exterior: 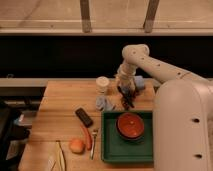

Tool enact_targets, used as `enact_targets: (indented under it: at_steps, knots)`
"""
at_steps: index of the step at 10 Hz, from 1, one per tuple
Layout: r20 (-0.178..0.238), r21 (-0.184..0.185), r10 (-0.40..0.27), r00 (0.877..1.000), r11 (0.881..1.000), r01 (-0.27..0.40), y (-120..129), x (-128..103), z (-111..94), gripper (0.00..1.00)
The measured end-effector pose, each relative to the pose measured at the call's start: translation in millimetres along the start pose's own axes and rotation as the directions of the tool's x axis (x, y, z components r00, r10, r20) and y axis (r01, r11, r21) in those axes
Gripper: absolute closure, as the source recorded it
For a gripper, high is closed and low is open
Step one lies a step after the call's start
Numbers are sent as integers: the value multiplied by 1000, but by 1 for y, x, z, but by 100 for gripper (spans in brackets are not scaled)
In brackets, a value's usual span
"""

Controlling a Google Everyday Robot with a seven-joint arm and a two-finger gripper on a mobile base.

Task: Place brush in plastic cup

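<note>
Currently positioned above the back half of the wooden table [60, 107], just beyond the far edge of the green tray [111, 147]: gripper [126, 96], fingers pressed together, pinching the brush [128, 101]. Brush hanging dark and slim below the gripper, tilted, lower end close to the tray's far rim; contact with the tray cannot be told. Arm [150, 64] reaching in from the right side, bent down toward the table.

Near the back edge, left of the gripper and apart from it: plastic cup [102, 84], upright, pale. Directly in front of the cup: crumpled blue cloth [104, 103]. By the back edge, right of the gripper: a pale blue object [139, 82], partly hidden by the arm.

Inside the tray, toward its far side: red bowl [130, 125].

Toward the centre of the table: black rectangular object [84, 117], lying flat. Nearer the front edge: carrot [87, 137], silver fork [93, 144] beside it along the tray's left wall, orange fruit [76, 145], and pale flat utensils [59, 159] at the front edge.
</note>
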Motion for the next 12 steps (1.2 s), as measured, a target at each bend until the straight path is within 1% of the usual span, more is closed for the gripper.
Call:
enact_targets:
  at_steps: [3, 5, 6, 7, 9, 10, 11, 12]
  knots:
    - [-14, -3, 77, 997, 997, -77, -23, -8, 22, 100]
    - [-27, -3, 115, 993, 993, -115, -36, -9, 30, 100]
    - [-32, -10, 134, 991, 991, -134, -40, -10, 32, 100]
    - [-37, -11, 149, 988, 989, -150, -46, -11, 36, 98]
    - [-38, -7, 148, 988, 989, -148, -47, -10, 36, 84]
    - [-39, -5, 148, 988, 989, -148, -48, -10, 36, 68]
    - [-39, -5, 148, 988, 989, -148, -48, -10, 36, 61]
    - [-38, -2, 146, 989, 989, -146, -47, -8, 35, 50]
